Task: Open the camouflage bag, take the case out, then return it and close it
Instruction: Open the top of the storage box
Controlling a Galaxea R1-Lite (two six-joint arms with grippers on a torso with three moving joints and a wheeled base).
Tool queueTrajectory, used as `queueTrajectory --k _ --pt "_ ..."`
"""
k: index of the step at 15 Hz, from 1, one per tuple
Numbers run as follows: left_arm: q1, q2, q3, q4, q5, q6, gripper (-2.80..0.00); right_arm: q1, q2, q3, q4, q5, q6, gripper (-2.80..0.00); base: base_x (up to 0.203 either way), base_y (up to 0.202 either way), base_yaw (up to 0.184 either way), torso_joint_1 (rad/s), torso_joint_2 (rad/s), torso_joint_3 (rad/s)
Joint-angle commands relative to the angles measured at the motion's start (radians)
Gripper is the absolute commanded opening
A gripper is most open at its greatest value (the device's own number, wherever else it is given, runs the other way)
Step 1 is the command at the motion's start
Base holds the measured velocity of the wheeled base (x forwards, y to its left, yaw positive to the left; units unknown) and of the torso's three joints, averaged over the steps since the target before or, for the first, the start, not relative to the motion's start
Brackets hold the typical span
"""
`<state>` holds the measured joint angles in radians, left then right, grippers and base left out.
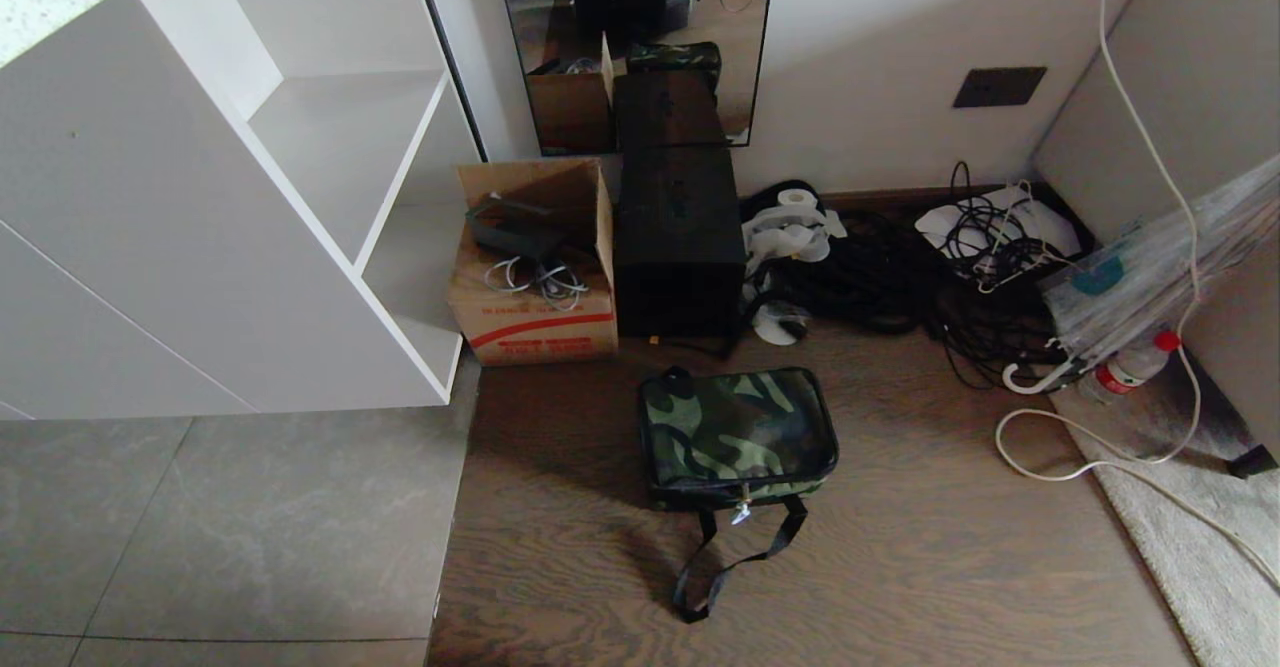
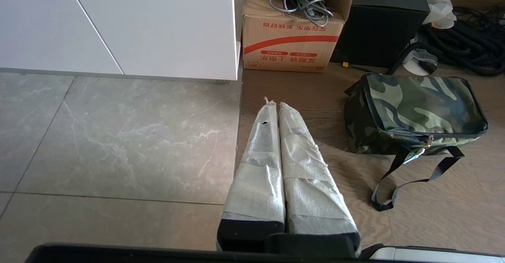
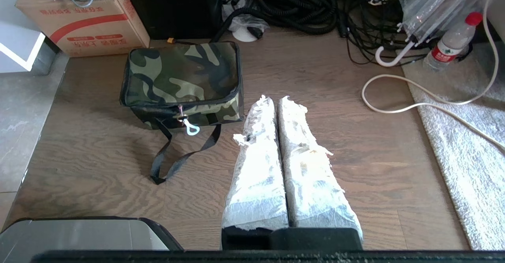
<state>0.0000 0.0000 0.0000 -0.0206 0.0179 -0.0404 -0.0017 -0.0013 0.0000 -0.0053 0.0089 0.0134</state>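
The camouflage bag [image 1: 737,434] sits on the wooden floor [image 1: 900,567] with its lid zipped down, the white zip pull [image 1: 741,515] hanging at the front side and the black strap [image 1: 730,562] trailing in a loop across the boards. The case is not visible anywhere. Just behind the bag, against the wall, stand a tall black box [image 1: 678,242] and, beside it, an open cardboard box [image 1: 535,262] with red print and grey cables inside — both close to the bag but not touching it. A mirror [image 1: 640,42] leans on the wall behind them. Next to the cardboard box is a white shelf unit [image 1: 330,177], standing where the wooden floor meets grey tiles [image 1: 230,527]. On the bag's other side lie a heap of black cables [image 1: 900,277], a folded clear umbrella [image 1: 1150,277], a plastic bottle with a red cap [image 1: 1135,367] and a white cord [image 1: 1100,447] running onto a pale rug [image 1: 1200,547].

The left gripper [image 2: 273,104] hangs over the seam of tile and wood, its wrapped fingers pressed together and holding nothing — the bag lies to one side of it. The right gripper [image 3: 273,98] hangs over the wood just beside the bag's front corner, fingers likewise together and empty.
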Motion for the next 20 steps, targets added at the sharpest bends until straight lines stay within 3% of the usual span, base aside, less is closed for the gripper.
queueTrajectory --k 1,20 --pt "0.0 0.0 0.009 -0.001 0.001 -0.001 -2.8 0.0 0.001 0.0 -0.001 0.0 0.0 -2.8 0.0 0.0 0.0 0.0 0.0 0.0" --pt "0.0 -0.001 0.009 -0.001 0.001 -0.001 -2.8 0.0 0.001 0.0 -0.001 0.0 0.0 -2.8 0.0 0.0 0.0 0.0 0.0 0.0"
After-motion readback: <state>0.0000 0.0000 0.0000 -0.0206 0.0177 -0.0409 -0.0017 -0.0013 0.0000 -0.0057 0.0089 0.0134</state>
